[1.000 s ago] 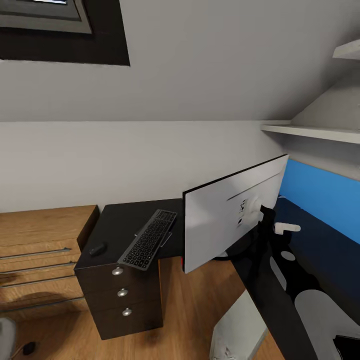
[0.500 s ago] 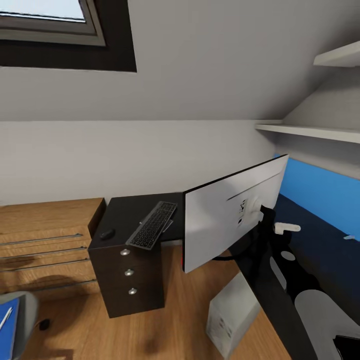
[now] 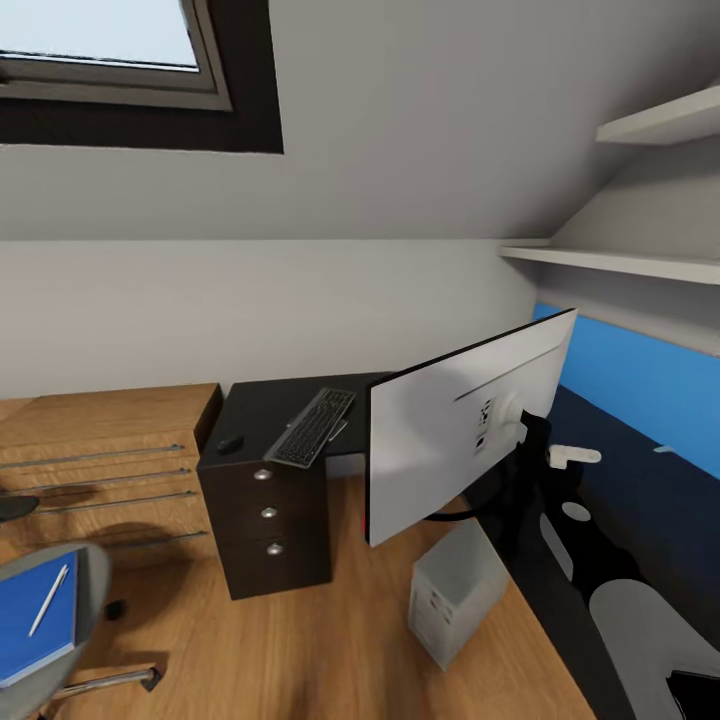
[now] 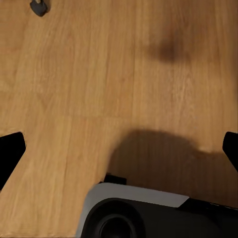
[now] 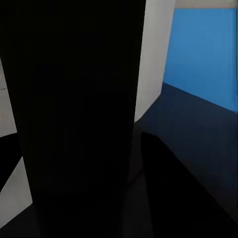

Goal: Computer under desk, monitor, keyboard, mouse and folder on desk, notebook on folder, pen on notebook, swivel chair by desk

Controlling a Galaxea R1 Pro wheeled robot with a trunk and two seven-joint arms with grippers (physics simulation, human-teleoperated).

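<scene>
The monitor (image 3: 460,430) hangs in the air above the floor with its white back toward me. My right gripper (image 3: 532,445) is shut on the black stand behind it. Beyond stands the glossy black desk (image 3: 262,405). On it lie the keyboard (image 3: 312,428), jutting over the front edge, and the mouse (image 3: 230,443) to its left. The computer (image 3: 455,590) stands on the floor under the monitor. At the lower left is the swivel chair (image 3: 92,580), bearing the blue folder (image 3: 30,620) with the pen (image 3: 48,600) on it. The notebook is out of view. My left gripper (image 4: 119,148) hangs open over the floor.
A light-wood dresser (image 3: 110,450) adjoins the desk's left side. White shelves (image 3: 610,262) and a blue wall panel (image 3: 640,375) are at the right, a window (image 3: 100,40) at the upper left. A chair caster (image 4: 38,7) rests on the wood floor (image 3: 330,640).
The camera has pulled back and turned, so the desk looks smaller and the chair with the folder has come into view. The monitor keeps its place in the picture, carried along.
</scene>
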